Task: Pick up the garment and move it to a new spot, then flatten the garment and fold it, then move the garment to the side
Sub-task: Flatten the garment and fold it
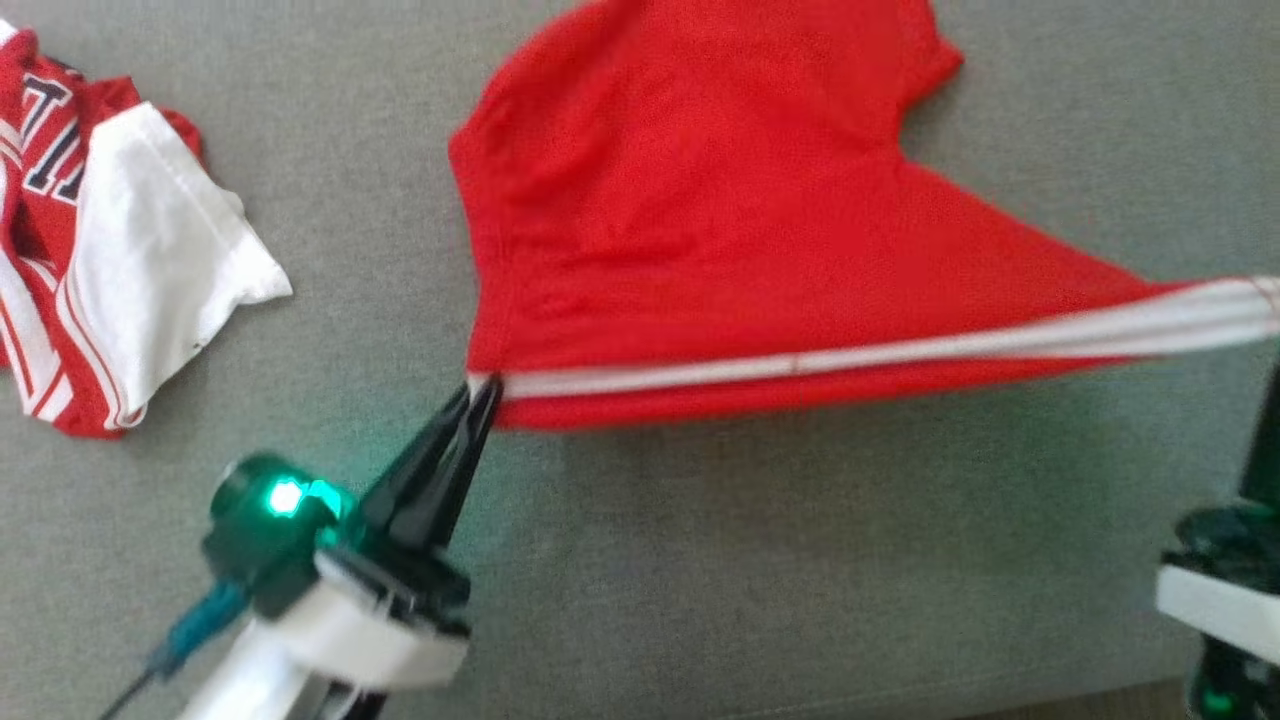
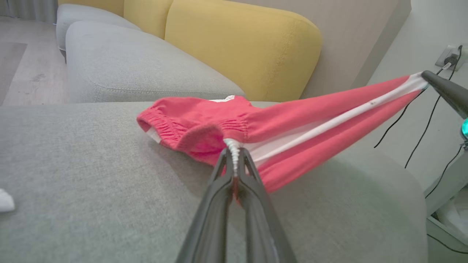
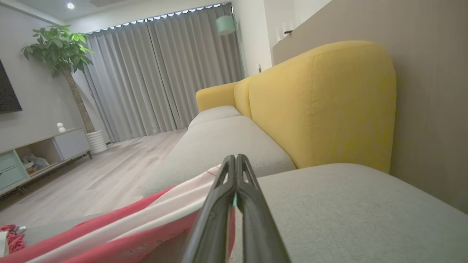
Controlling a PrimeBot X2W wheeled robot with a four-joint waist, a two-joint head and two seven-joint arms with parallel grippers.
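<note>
The garment (image 1: 720, 220) is a pair of red shorts with a white side stripe, stretched taut across the grey sofa seat (image 1: 700, 560). My left gripper (image 1: 485, 388) is shut on the waistband end of the stripe, seen close as the left gripper (image 2: 234, 153) pinching the gathered white edge of the garment (image 2: 292, 128). The other end of the stripe runs off to the right, where my right gripper (image 3: 234, 159) is shut on the garment (image 3: 120, 230); its dark finger (image 2: 444, 89) grips that end in the left wrist view. The stripe edge hangs lifted between both grippers.
A crumpled red and white jersey (image 1: 110, 250) lies at the far left of the seat. Yellow back cushions (image 2: 241, 47) stand behind the seat. Beyond the sofa's right end are a wall socket with cables (image 2: 451, 56). Bare grey seat lies in front of the garment.
</note>
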